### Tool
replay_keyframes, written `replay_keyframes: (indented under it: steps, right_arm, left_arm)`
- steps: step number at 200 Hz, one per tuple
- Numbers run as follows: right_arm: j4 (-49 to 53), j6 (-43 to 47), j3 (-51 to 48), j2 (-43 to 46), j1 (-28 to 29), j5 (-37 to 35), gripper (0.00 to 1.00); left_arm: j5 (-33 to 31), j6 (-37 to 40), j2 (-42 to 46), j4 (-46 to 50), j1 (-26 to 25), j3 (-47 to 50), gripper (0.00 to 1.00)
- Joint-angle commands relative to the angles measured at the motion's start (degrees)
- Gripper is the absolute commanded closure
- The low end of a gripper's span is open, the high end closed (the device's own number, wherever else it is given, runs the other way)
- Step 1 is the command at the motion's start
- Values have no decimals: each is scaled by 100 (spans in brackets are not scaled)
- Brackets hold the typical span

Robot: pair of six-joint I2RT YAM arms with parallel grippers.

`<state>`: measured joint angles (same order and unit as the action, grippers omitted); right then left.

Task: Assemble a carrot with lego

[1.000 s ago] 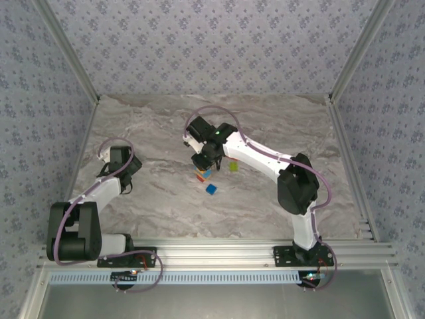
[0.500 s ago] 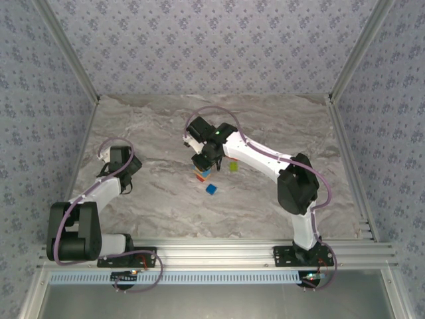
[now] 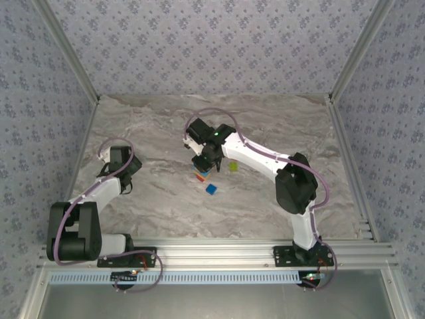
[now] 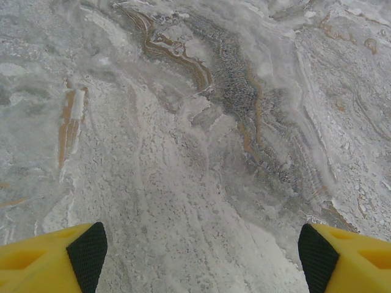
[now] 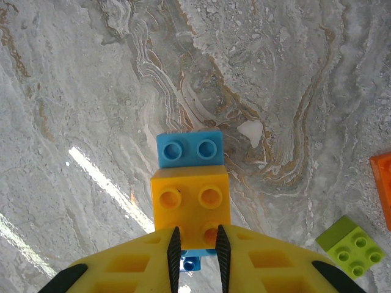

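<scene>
Left gripper hangs over the near-left part of the table. In its wrist view the fingers stand spread wide over bare marble, with nothing between them. Further in, near centre, a loose blue brick lies alone, apart from the rest. Just beyond it the right gripper points down onto the carrot, a short part-built stack at mid-table. In the right wrist view the fingers of the right gripper are drawn almost together, tips at the near end of the stack's orange brick. Whether they pinch it or merely bear on it cannot be told. A blue end brick is joined to the far side of the orange brick, studs up. A further blue part shows in the narrow gap between the fingers. A green brick lies right of the stack, apart from it, studs up. An orange piece lies beyond the green brick, cut off by the frame edge.
</scene>
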<state>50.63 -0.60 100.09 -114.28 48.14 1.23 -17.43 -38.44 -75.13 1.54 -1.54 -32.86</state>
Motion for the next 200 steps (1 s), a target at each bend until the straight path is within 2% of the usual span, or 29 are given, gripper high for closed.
replay_keyframes:
  steps: [1,200]
  right_arm:
    - [256,-1,-225,-190,39,-46,73]
    - [463,-6,-474,-193,21,-184,72]
  left_arm:
    - [-116,75,-18,90,-36,-124,16]
    - [-95,74,-36,93,-35,-142,16]
